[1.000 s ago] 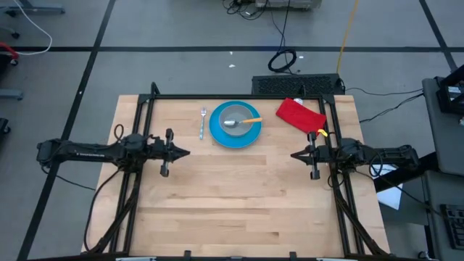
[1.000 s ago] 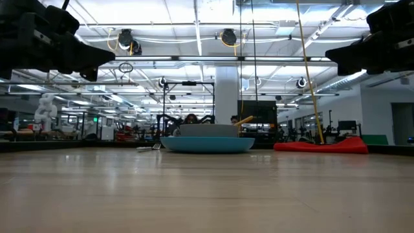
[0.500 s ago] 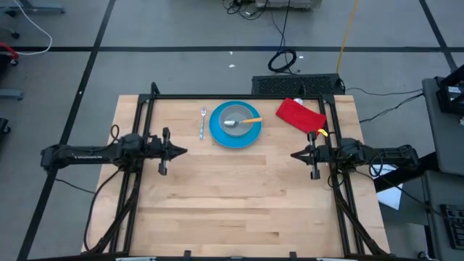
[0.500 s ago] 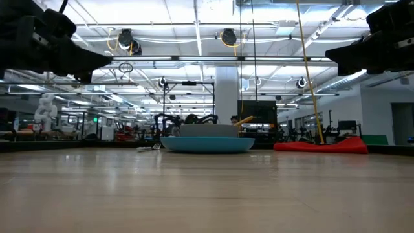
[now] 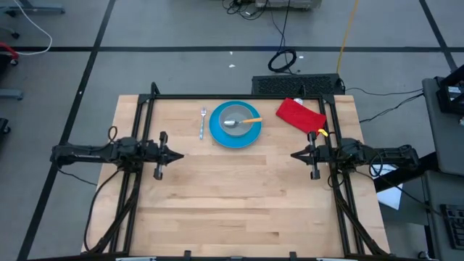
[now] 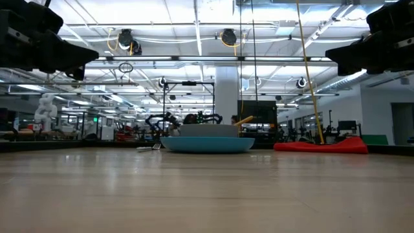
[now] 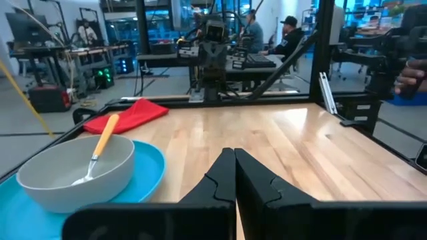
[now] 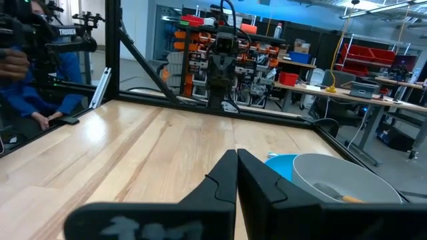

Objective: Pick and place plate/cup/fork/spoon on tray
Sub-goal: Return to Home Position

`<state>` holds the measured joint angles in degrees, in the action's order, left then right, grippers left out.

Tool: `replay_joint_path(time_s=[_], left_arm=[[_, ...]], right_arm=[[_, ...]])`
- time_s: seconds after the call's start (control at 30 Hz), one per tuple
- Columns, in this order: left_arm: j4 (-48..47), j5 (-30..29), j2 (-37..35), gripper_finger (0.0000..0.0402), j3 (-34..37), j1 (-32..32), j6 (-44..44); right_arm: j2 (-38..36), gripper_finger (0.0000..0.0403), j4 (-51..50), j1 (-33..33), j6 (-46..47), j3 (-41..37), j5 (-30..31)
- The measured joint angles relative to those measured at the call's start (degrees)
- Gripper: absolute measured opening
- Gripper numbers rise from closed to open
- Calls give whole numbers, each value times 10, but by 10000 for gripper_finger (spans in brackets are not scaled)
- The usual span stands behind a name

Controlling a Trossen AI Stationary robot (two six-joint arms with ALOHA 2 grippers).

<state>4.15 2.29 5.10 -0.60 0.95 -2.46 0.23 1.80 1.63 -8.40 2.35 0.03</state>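
Left gripper [image 5: 178, 154] and right gripper [image 5: 293, 154] hang at opposite sides of the table [image 5: 232, 203], fingers pressed together, holding nothing. Spoon [image 5: 247, 120] rests in cup [image 5: 226, 112]; cup stands on plate [image 5: 217, 135]. Fork [image 5: 202, 123] lies just beside the plate, toward the left arm.

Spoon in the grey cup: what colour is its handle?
The spoon has an orange handle, clearest in the left wrist view.
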Motion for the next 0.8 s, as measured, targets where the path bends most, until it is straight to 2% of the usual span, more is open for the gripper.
replay_joint_path(time_s=[0.13,0.8], left_arm=[[-32,-9,-50,0,0,0,-5],[-35,-13,-33,3,-1,-5,-15]], right_arm=[[0,0,0,0,0,0,0],[0,0,1,0,0,0,0]])
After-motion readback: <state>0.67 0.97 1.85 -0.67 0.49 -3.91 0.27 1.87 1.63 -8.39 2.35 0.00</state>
